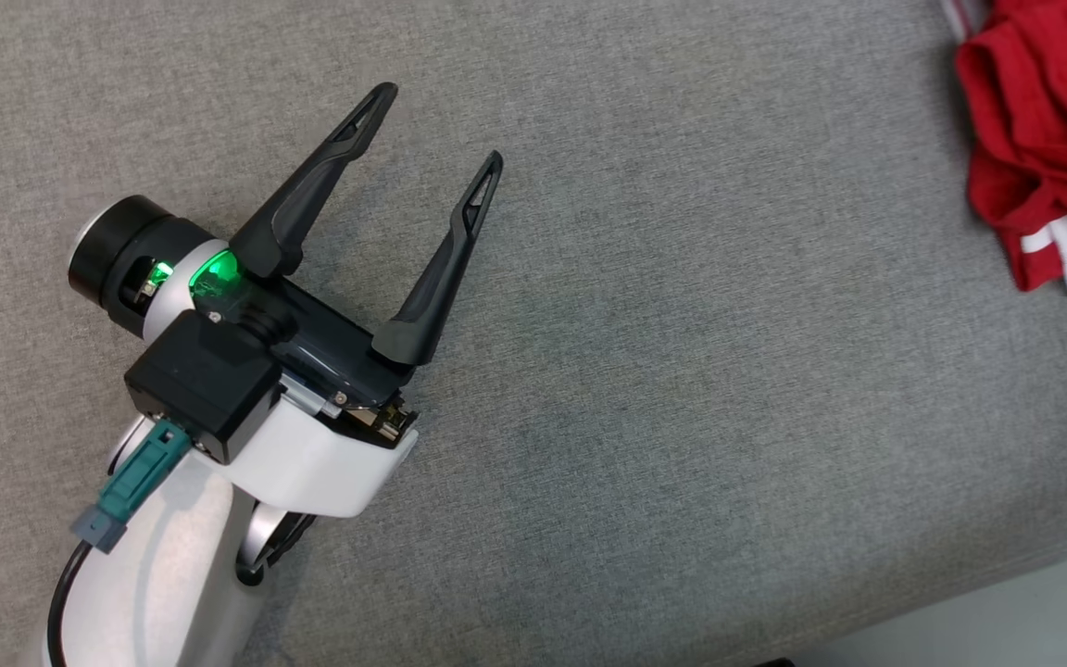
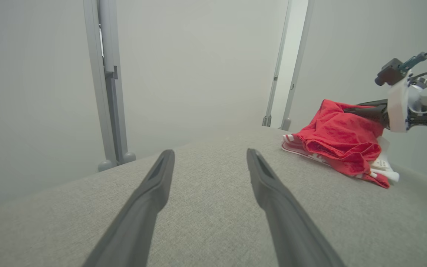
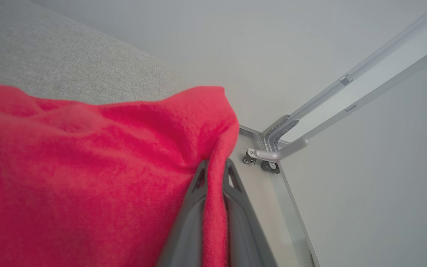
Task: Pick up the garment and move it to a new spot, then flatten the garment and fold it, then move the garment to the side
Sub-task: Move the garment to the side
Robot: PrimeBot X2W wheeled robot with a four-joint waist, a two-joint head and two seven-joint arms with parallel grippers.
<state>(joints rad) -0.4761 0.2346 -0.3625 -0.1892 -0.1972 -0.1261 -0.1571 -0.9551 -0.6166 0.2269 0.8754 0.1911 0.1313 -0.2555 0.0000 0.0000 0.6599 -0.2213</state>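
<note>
The garment (image 1: 1043, 120) is red with white trim and lies bunched at the far right of the grey cloth surface. In the left wrist view the garment (image 2: 341, 142) rises in a peak at the right, where the right gripper (image 2: 369, 111) pinches its top. From the right wrist camera, a fold of the garment (image 3: 87, 167) runs between the fingers of the right gripper (image 3: 215, 167), which is shut on it. My left gripper (image 1: 436, 130) hovers open and empty over the surface at the left, well apart from the garment; its two fingers (image 2: 150, 193) point along the bare cloth.
The grey cloth surface (image 1: 682, 371) has its near edge at the lower right, with pale floor (image 1: 1006, 621) beyond. Grey metal frame posts (image 2: 108, 92) stand behind the surface's far edge, and a caster foot (image 3: 269, 159) shows on the floor.
</note>
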